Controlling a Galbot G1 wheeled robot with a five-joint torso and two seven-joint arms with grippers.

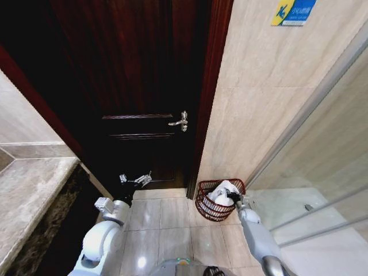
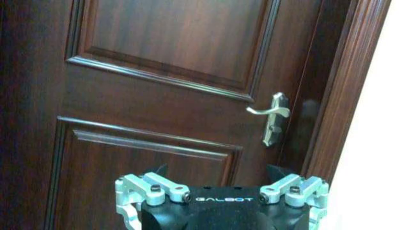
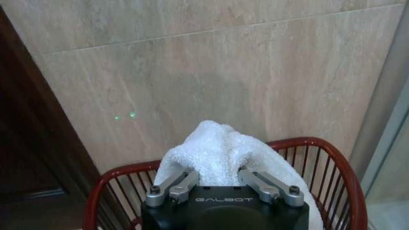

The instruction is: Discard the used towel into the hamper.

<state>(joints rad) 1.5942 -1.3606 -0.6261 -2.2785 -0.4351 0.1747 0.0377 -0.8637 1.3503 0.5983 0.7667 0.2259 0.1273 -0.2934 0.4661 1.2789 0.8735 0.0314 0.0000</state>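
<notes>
In the right wrist view, the right gripper (image 3: 217,179) occupies the lower centre of the frame, its fingers (image 3: 182,184) closed on the white towel (image 3: 214,146). The towel bunches into a peak above the fingers, so its long axis runs roughly vertical, peak upward, with the lower folds falling inside the hamper (image 3: 332,158). The grip is judged to be kept so that the towel hangs over the opening and drops inside on release.

In the head view, the hamper (image 1: 202,204) stands on the floor tiles at lower centre-right, close to the tiled wall (image 1: 259,103) and just right of the door frame. Its open mouth faces upward. The right gripper (image 1: 232,197) sits at the rim, with the towel (image 1: 221,192) within the basket outline. Whether the towel touches the bottom cannot be determined.

The left gripper (image 1: 135,179) is held idle at lower centre-left, before the dark wooden door (image 1: 144,86), jaws spread wide and holding nothing. It points toward the door, below the door handle (image 2: 271,112).
</notes>
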